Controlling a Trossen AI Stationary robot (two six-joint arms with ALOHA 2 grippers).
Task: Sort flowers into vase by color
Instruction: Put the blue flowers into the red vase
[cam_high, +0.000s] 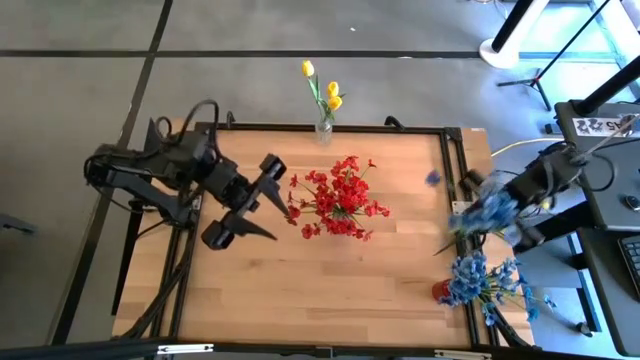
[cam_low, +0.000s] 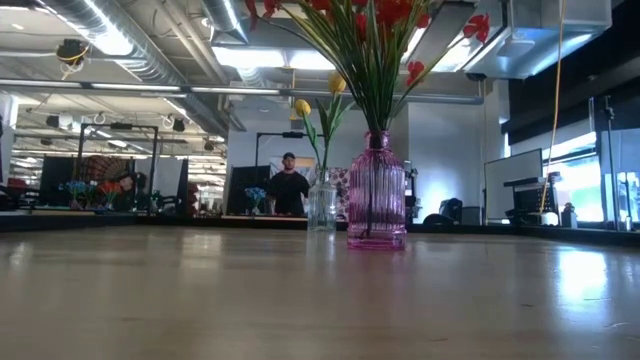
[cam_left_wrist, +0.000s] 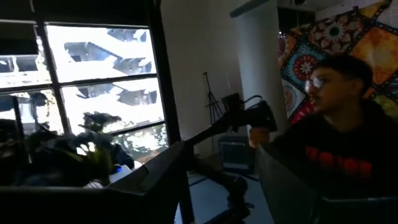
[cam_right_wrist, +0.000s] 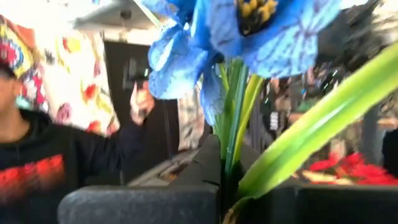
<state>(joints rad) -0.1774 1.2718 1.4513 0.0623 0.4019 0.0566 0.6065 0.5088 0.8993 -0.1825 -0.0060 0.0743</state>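
1. Red flowers (cam_high: 338, 198): standing in a pink ribbed vase (cam_low: 376, 190) at mid-table; this colour looks sorted.
2. Yellow tulips (cam_high: 323, 88): standing in a small clear vase (cam_high: 323, 130) at the far edge of the table; also looks sorted.
3. Blue flowers, placed (cam_high: 488, 282): a cluster in a red vessel (cam_high: 441, 291) at the table's right edge, near side.
4. Blue flower, in transit (cam_high: 482, 212): clamped by its stem in the right gripper (cam_right_wrist: 222, 186), jaws together on it, held above the right edge just beyond the blue cluster. It is judged the remaining item; no loose stems show on the table.
5. Left gripper (cam_high: 258, 202): jaws apart, empty, just left of the red flowers, moving.
6. Hard to make out: the carried bloom is smeared in the high view; the low view shows neither arm nor the blue cluster.
7. Background: a person (cam_left_wrist: 339, 134) in a dark top beyond the table.
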